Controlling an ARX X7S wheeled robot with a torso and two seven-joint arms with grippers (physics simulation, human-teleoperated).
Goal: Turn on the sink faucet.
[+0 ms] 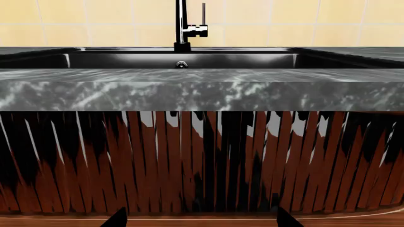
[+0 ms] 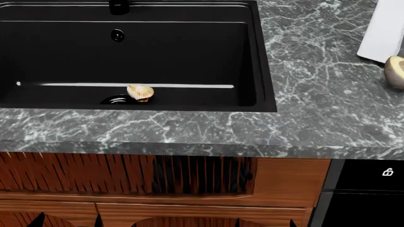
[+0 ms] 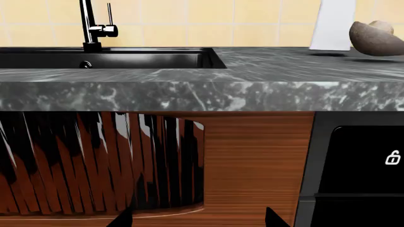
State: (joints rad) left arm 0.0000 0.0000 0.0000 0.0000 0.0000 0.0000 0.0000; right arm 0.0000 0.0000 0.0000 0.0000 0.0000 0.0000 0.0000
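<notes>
The sink faucet [image 1: 182, 23] stands glossy black behind the sink [image 1: 126, 59], its thin lever [image 1: 203, 13] upright on a chrome side joint. In the head view only its round base [image 2: 118, 6] shows at the back rim of the sink [image 2: 261, 56]. It also shows in the right wrist view [image 3: 88, 23]. My left gripper [image 1: 200, 221] and right gripper [image 3: 198, 220] are both open and empty. They are low in front of the wooden cabinet, below the counter and far from the faucet. In the head view only the fingertips of the left gripper [image 2: 68, 221] and right gripper [image 2: 266, 223] show.
A pale shell-like item [image 2: 140, 92] lies by the round drain [image 2: 115, 100]. The grey marble counter [image 2: 315, 94] overhangs the slatted wooden cabinet front [image 1: 189, 161]. A white board [image 2: 383, 33] and a brown round object [image 2: 395, 71] sit on the right. A black appliance panel [image 3: 360, 165] stands at the right.
</notes>
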